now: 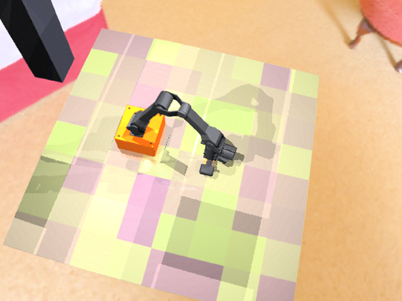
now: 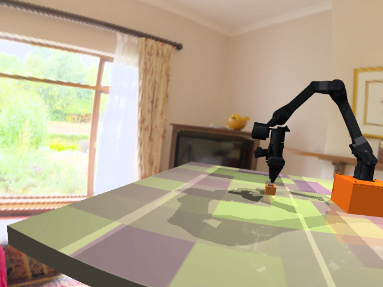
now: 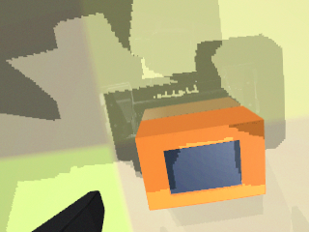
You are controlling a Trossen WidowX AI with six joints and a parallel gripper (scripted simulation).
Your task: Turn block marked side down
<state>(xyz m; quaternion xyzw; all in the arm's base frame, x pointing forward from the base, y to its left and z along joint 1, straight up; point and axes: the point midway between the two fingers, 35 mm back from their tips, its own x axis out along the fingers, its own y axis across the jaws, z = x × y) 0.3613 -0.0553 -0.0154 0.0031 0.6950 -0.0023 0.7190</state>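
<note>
The small orange block [image 2: 270, 190] [image 3: 155, 179] rests on the patterned table [image 1: 277, 294] [image 2: 228, 271]. Its marked side, a dark blue rectangle [image 3: 205, 168], faces up. In the top view the gripper hides most of the block, with only slivers of orange showing. My gripper [image 1: 208, 162] [image 2: 272, 181] is open and empty. It points down, with its fingertips just above the block. In the wrist view one black finger [image 3: 79, 217] shows at the lower left, apart from the block. The other finger is out of that view.
The arm's orange base [image 1: 136, 146] [image 2: 365, 200] stands on the table, left of the gripper in the top view and right in the exterior view. A dark post [image 1: 32, 29] hangs in the upper left of the top view. A pink stool [image 1: 399, 20] stands beyond the table.
</note>
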